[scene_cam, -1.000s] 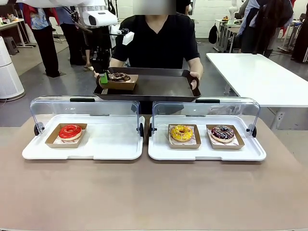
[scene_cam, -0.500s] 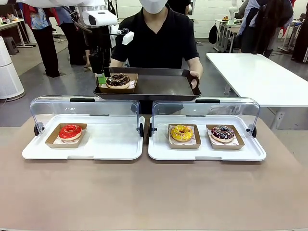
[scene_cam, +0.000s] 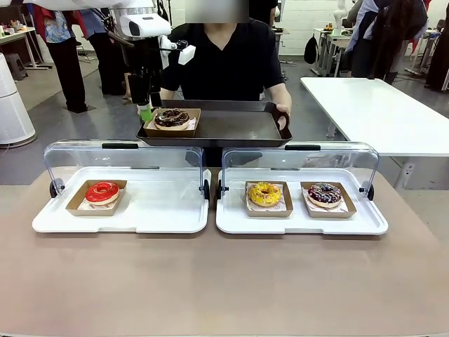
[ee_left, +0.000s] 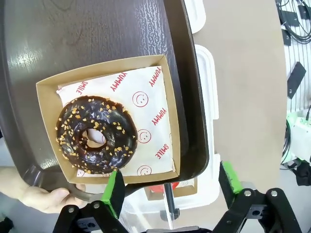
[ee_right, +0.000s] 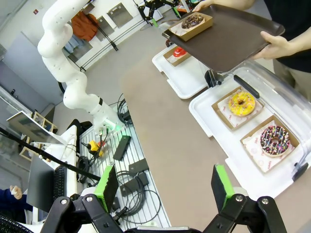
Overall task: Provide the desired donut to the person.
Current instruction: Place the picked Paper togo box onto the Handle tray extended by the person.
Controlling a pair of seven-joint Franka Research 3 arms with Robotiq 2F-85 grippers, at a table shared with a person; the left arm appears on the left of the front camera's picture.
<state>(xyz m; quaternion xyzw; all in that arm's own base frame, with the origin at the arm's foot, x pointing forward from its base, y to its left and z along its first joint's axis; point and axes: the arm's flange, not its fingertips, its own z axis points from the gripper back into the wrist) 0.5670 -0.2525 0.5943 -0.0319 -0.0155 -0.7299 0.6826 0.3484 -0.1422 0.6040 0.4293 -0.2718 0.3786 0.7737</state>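
In grey-floored room (scene_cam: 77, 130), brown tabletop (scene_cam: 224, 281), left gripper (ee_left: 171, 178), right gripper (ee_right: 164, 171) agape (both empty)

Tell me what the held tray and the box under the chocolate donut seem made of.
Tray: likely plastic, dark brown, grained surface with soft glare. Box: looks like brown cardboard, matte, folded walls; printed white paper liner inside.

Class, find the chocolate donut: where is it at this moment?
In the front view, the chocolate donut sits in its paper box at the left end of the brown tray held by the person, next to the left gripper.
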